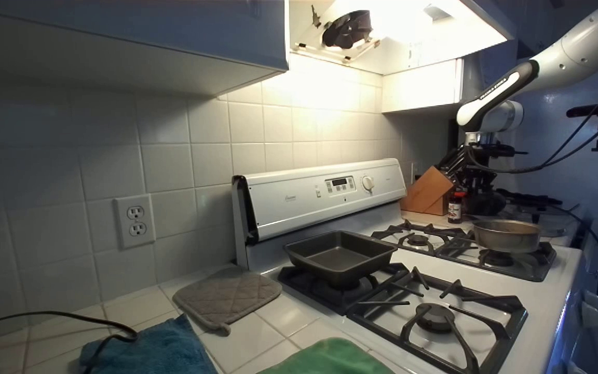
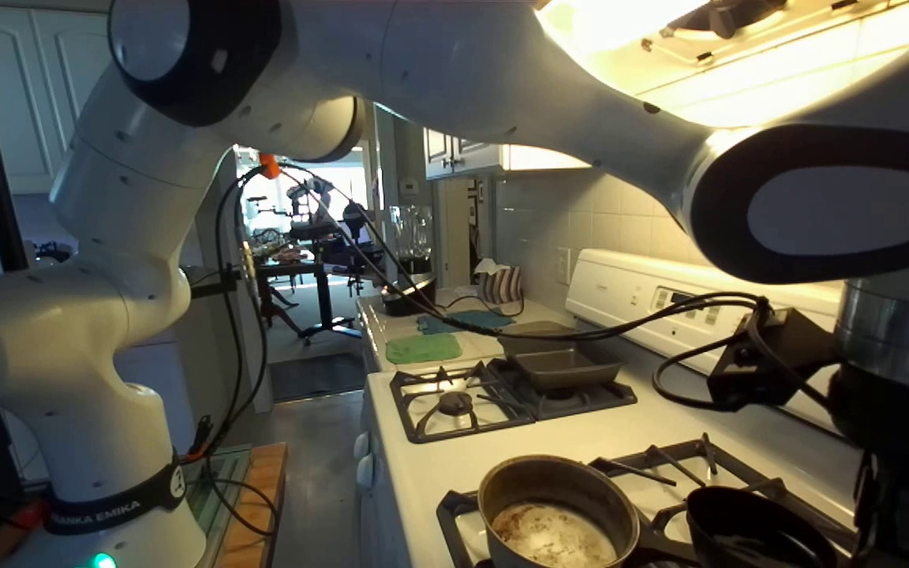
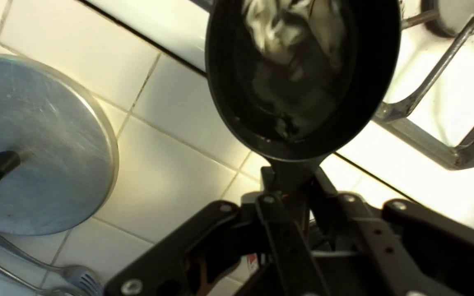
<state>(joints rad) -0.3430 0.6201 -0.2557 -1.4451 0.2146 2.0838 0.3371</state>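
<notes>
My gripper (image 3: 294, 181) is shut on the short handle of a small black pan (image 3: 368, 82), its fingers on either side of the handle in the wrist view. Pale shiny patches show inside the pan; I cannot tell if they are contents or reflections. In an exterior view the pan (image 2: 770, 509) is beside the gripper (image 2: 896, 497), near the stove's burner grate; I cannot tell if it touches. A worn metal pot (image 2: 561, 477) stands close by on a burner. In an exterior view the gripper is dark and hard to make out behind the knife block (image 1: 429, 192).
A metal lid (image 3: 56, 164) with a black knob and some forks (image 3: 80, 277) lie on the tiled counter. A square baking pan (image 1: 301, 259) sits on a back burner. A red-lidded jar (image 1: 454, 209) stands by the knife block. A potholder (image 1: 229, 296), blue towel (image 1: 153, 348) and green cloth (image 1: 330, 358) lie on the counter.
</notes>
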